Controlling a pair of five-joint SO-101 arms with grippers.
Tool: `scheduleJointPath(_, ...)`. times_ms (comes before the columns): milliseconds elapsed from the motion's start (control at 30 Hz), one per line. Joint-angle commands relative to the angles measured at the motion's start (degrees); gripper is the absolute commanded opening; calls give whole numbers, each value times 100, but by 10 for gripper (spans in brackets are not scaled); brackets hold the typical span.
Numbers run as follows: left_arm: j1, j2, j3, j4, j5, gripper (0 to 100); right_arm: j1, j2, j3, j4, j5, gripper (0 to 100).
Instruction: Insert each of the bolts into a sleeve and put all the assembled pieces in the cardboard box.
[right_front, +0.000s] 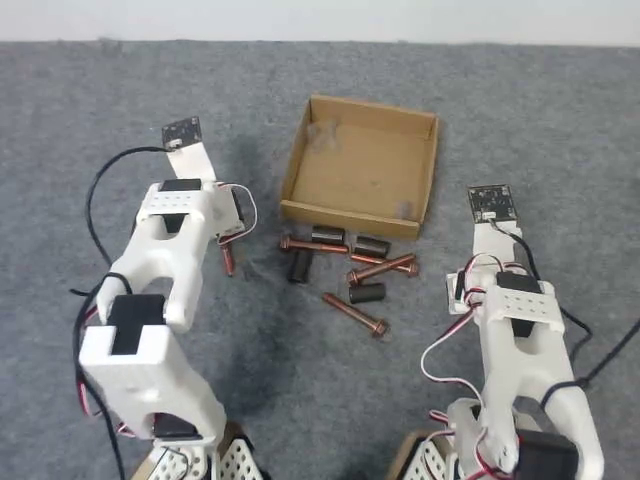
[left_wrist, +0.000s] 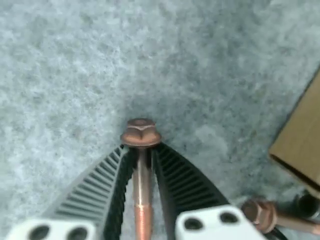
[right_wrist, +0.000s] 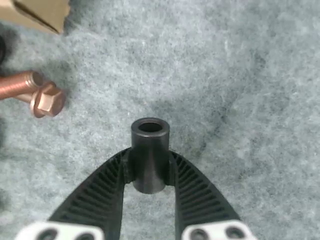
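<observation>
the left gripper (left_wrist: 141, 150) was closed tight on a copper bolt (left_wrist: 141, 134). its ribbed fingers (left_wrist: 112, 172) pinched the shank just behind the flanged head, so the head stuck out past the tips and the rest of the shank ran back between the jaws toward the wrist. the right gripper (right_wrist: 149, 162) was closed on a black sleeve (right_wrist: 150, 150), gripping its lower half — the open bore stood clear beyond the fingertips. both hung over the grey worktop (right_front: 560, 120), the left one toward its left edge and the right one toward its right edge, well apart.

between them, just in front of the cardboard box (right_front: 352, 218), lay the loose bolts (right_front: 356, 313) and loose sleeves (right_front: 367, 293) in a scatter. the box held no assembled piece that i could see.

as i judged it, the joining turned on axes. bolt and sleeve each lay along its own gripper's line, and the two had to be brought onto one line, tip to bore, across the gap over the scatter. the sleeve's mouth was free and well presented. the bolt was the awkward one — its head led, and its free end seemed to lie back inside the grip, so the sleeve could not simply be slid on from the front. the left arm looked nearer the box's left corner and the right arm nearer its right corner. neither held a finished piece, so the task stood at its first pairing.
</observation>
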Motion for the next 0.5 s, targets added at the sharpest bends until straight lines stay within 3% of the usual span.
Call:
scheduleJointPath(0,-9,-62,-303,132,53,15,-4,-40,-26,-4,88,7)
scheduleJointPath(233,-18,-105,-295,132,53,17,-4,-40,-26,-4,88,7)
scheduleJointPath(400,-62,-123,-382,615,-246,164,-4,-40,-26,-4,88,7)
scheduleJointPath(467,-62,-123,-374,668,-264,172,-4,-40,-26,-4,88,7)
